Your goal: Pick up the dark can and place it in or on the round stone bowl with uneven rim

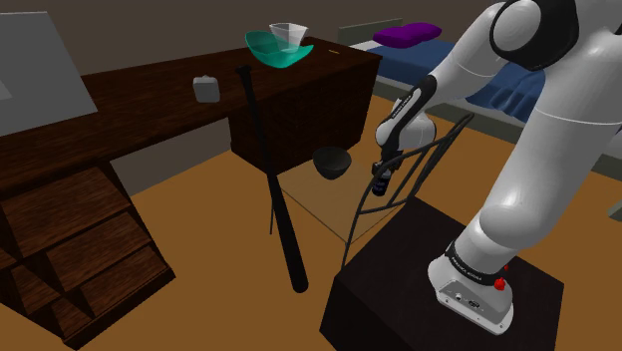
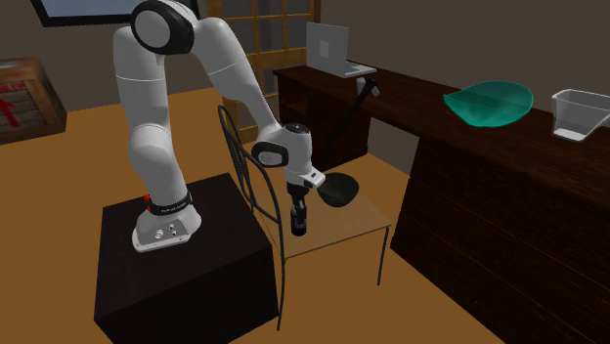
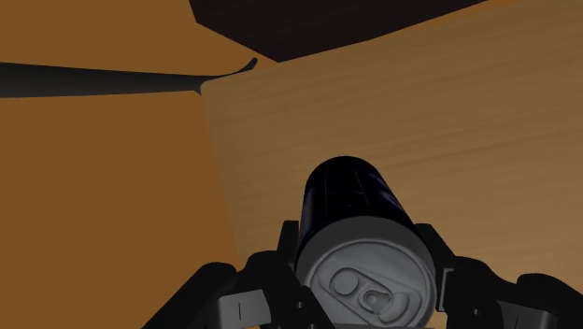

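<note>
1. I see the arm (image 2: 147, 127) rise upright from the stand (image 2: 186, 283), fold over at its top joint and slope down toward the chair seat (image 2: 357, 230).
2. The wrist is bent so that the gripper (image 2: 299, 213) points straight down over the seat, on the side near the stand.
3. The fingers (image 3: 280, 257) are clamped on the dark can (image 3: 360, 215), one on each side, close under its grey lid.
4. The can is upright, with its pull-tab lid toward the hand.
5. I cannot tell whether the can's base touches the seat or hangs just above it.
6. The round dark bowl (image 2: 337, 189) stands on the same seat, near the can but apart from it, on the side toward the desk (image 2: 469, 166).
</note>
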Robot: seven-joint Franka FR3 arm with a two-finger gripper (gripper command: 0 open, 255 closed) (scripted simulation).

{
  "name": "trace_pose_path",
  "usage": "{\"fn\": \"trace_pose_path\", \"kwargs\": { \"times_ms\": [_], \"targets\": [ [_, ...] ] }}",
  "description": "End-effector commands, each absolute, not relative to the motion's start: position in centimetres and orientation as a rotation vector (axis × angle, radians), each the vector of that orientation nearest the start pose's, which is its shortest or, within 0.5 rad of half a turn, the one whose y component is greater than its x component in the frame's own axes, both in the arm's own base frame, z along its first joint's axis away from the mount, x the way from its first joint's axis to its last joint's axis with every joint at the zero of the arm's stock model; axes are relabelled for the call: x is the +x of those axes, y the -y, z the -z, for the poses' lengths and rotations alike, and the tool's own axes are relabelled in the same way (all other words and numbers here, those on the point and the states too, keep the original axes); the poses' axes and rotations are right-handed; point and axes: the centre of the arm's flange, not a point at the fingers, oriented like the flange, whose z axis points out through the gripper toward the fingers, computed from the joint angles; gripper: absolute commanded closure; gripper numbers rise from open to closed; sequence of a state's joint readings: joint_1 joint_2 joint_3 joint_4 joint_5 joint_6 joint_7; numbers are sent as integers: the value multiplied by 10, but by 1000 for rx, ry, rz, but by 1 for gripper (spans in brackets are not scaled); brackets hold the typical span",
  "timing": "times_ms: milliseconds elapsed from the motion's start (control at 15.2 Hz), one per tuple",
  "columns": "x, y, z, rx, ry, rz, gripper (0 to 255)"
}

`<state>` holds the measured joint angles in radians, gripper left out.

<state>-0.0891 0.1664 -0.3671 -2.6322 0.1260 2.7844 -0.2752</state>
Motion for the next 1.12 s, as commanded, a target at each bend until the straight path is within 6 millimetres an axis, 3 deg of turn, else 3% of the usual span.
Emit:
{"fn": "trace_pose_path", "kwargs": {
  "times_ms": [0, 396, 1056],
  "targets": [
    [379, 199, -194, -3122, -463, -10, 255],
    [379, 199, -194, -3122, -463, -10, 255],
    [379, 199, -246, -3122, -463, -10, 255]
  ]
}}
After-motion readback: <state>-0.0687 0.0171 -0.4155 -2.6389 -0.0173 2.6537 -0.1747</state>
